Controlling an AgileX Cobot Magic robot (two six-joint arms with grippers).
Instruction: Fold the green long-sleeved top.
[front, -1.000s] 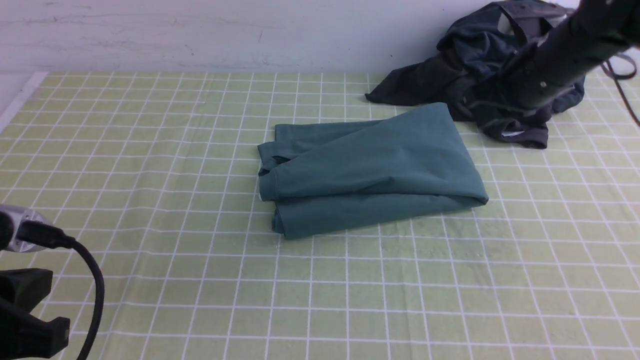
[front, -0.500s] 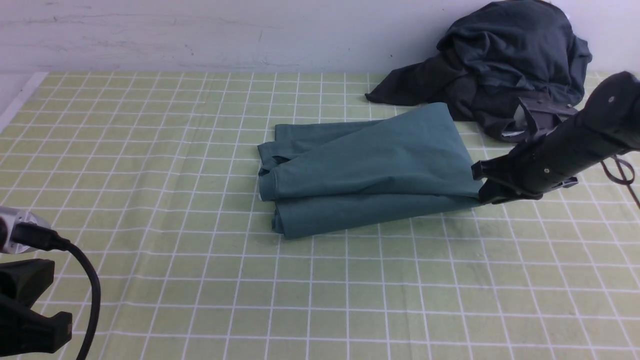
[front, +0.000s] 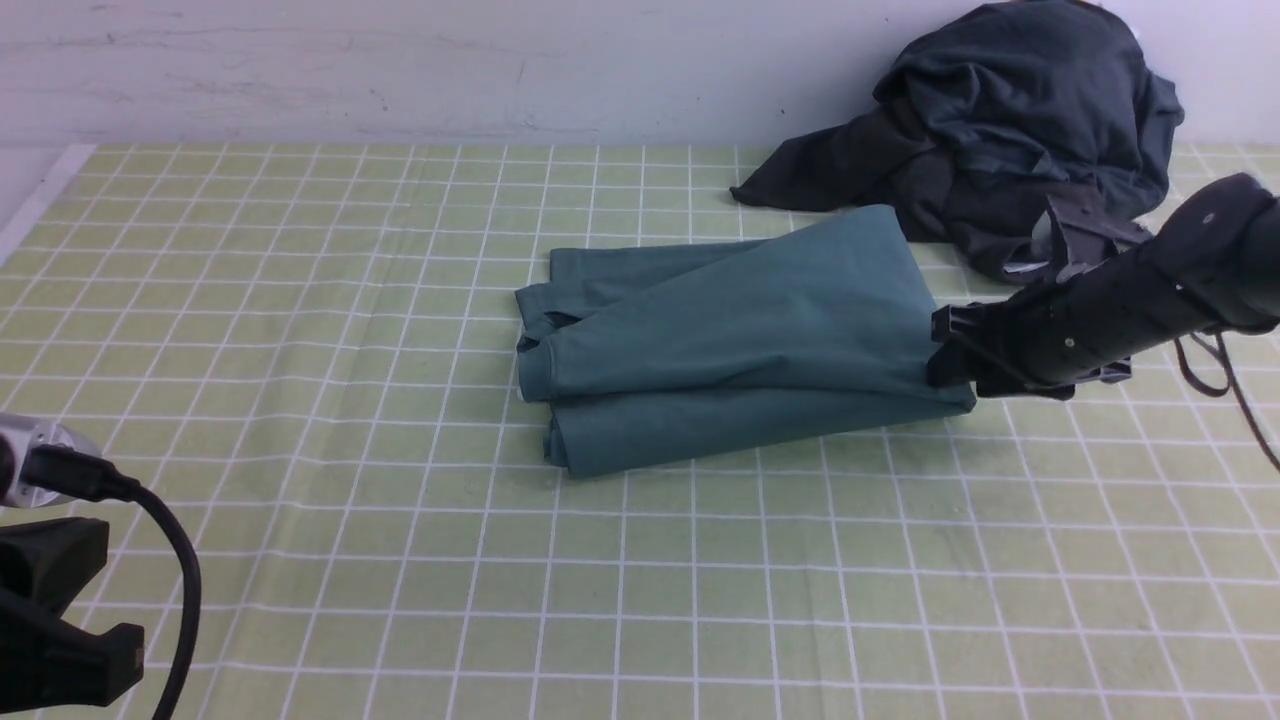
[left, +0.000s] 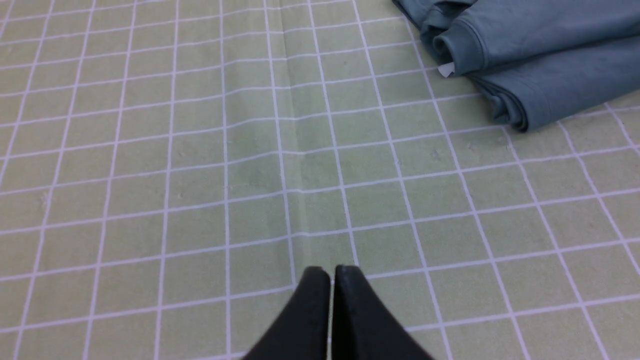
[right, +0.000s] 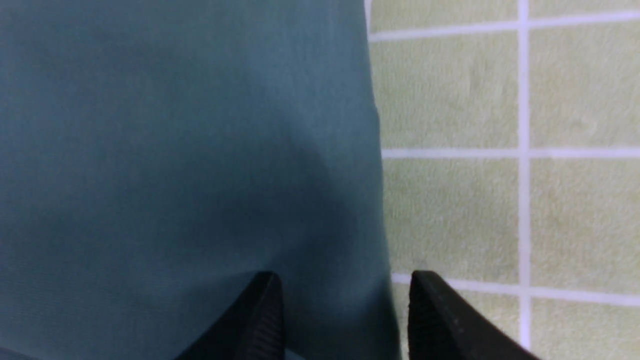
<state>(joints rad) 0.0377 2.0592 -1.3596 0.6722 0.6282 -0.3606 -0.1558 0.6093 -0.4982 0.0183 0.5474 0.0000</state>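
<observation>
Right hand (front: 941, 350) spread at green top (front: 740, 345), gridded tablecloth (front: 700, 600), pale wall (front: 400, 70)

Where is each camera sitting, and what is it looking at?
Front view: between the arms, facing forward over the checked cloth at the green top and dark clothes pile; right arm at right, left arm low left.
Left wrist view: on the left wrist, looking down at the cloth; shut left gripper shows.
Right wrist view: on the right wrist, close over the top's edge; open right gripper straddles it.
Shared: all three show the green top.
</observation>
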